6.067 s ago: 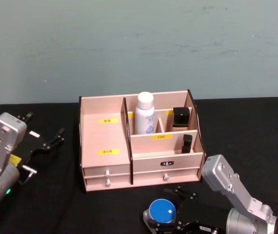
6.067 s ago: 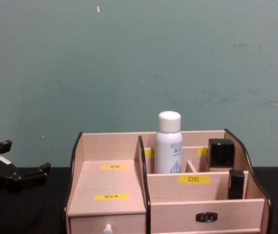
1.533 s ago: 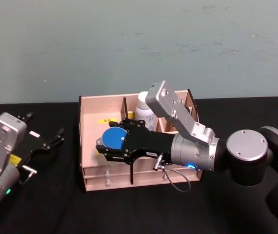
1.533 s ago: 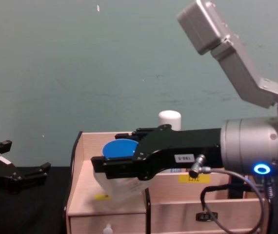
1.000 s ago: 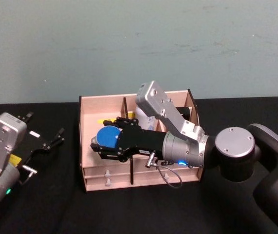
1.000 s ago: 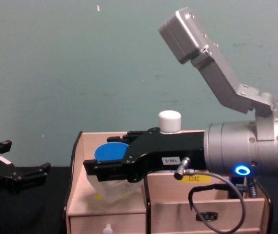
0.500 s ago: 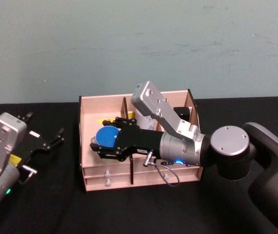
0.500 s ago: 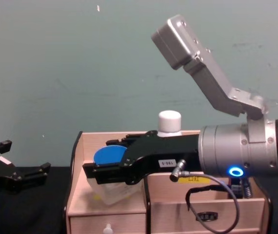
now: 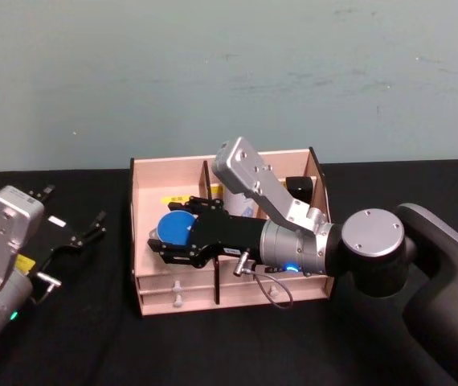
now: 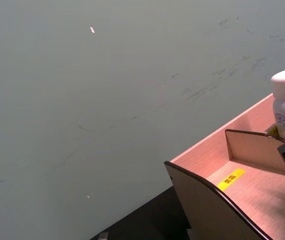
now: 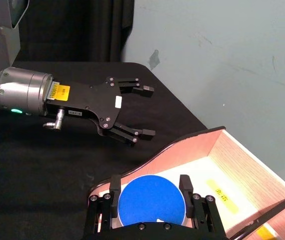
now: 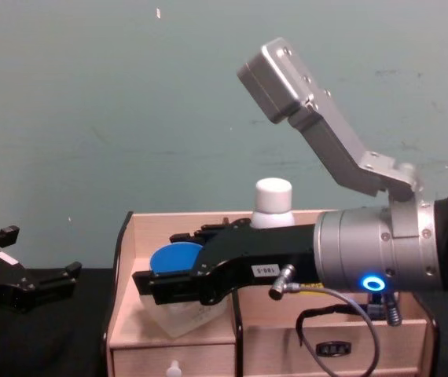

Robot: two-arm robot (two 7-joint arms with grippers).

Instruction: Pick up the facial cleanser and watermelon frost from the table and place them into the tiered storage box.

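Your right tool point(image 9: 171, 238) has sunk a little lower since half a second ago, carrying the watermelon frost point(image 9: 174, 227) deeper toward the floor of the tiered storage box point(image 9: 150, 265). Its fingers point(image 11: 185, 185) are closed against both sides of the jar's blue lid, and from the right wrist you see the lid sitting squarely between them. From the chest, the frosted body point(image 12: 178, 316) hangs below the black fingers, over the wide left-hand compartment with its yellow labels; whether the jar's base touches the wooden floor you cannot tell.

Behind your right arm, the facial cleanser point(image 9: 231, 193) stands upright in the rear compartment just right of the black divider, its white cap point(image 12: 273, 200) rising above the arm in the chest view. One small black container point(image 9: 298, 188) sits in the far right rear compartment.

Your left tool point(image 9: 80, 236) rests well apart from the box, off to its left above the black surface point(image 9: 100, 338), with its fingers spread open and holding nothing.
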